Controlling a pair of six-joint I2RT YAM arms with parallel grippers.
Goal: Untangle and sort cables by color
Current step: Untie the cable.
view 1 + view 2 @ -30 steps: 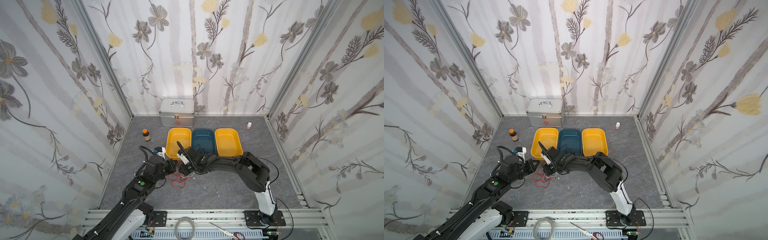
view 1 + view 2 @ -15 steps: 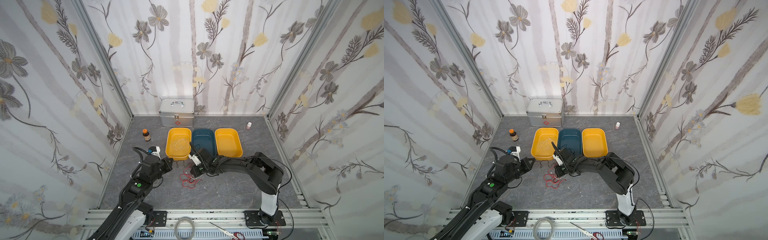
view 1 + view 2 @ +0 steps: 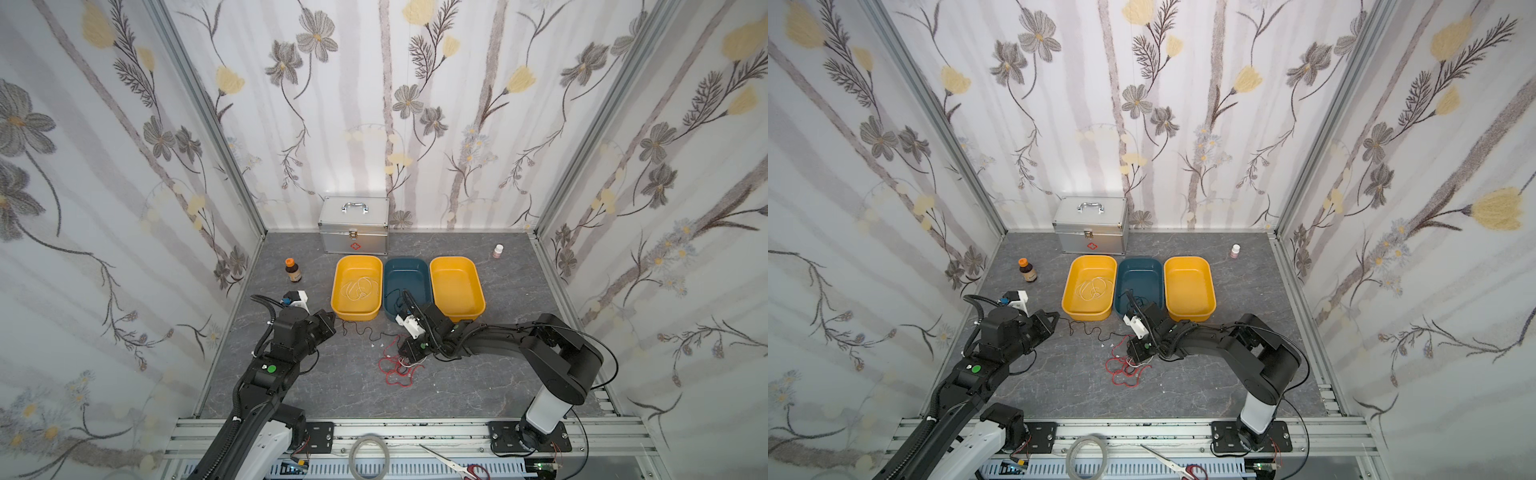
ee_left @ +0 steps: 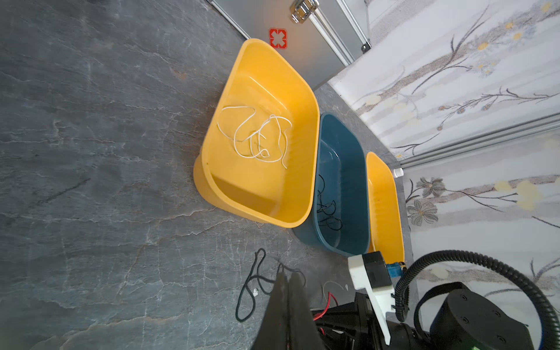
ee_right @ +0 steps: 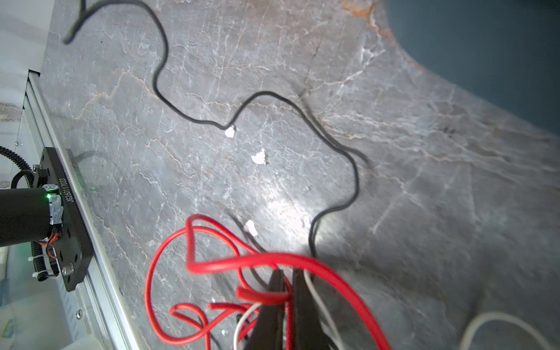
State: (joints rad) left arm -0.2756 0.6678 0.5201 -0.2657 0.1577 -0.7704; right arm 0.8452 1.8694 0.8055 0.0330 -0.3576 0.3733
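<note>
A thin black cable (image 3: 365, 330) stretches across the grey floor between my two grippers. My left gripper (image 3: 333, 322) is shut on that cable's end, which loops beside the closed tips (image 4: 288, 274) in the left wrist view. My right gripper (image 3: 405, 353) is shut on a red cable (image 5: 257, 260) at the edge of the red tangle (image 3: 395, 368), where a white strand (image 5: 315, 298) and the black cable (image 5: 263, 94) also run. More white cable (image 3: 359, 289) lies in the left yellow bin (image 3: 355, 316). Another black cable (image 4: 327, 212) lies in the blue bin (image 3: 405, 266).
The right yellow bin (image 3: 457, 286) stands beside the blue one. A metal case (image 3: 353, 230) is at the back wall, a brown bottle (image 3: 293, 270) at the left, a small white bottle (image 3: 498, 250) at the back right. A tape ring (image 3: 369, 455) and scissors (image 3: 449, 457) lie on the front rail.
My left gripper has pulled back to the left and my right gripper has moved right with the red tangle, drawing the black cable out between them. The right jaws have closed.
</note>
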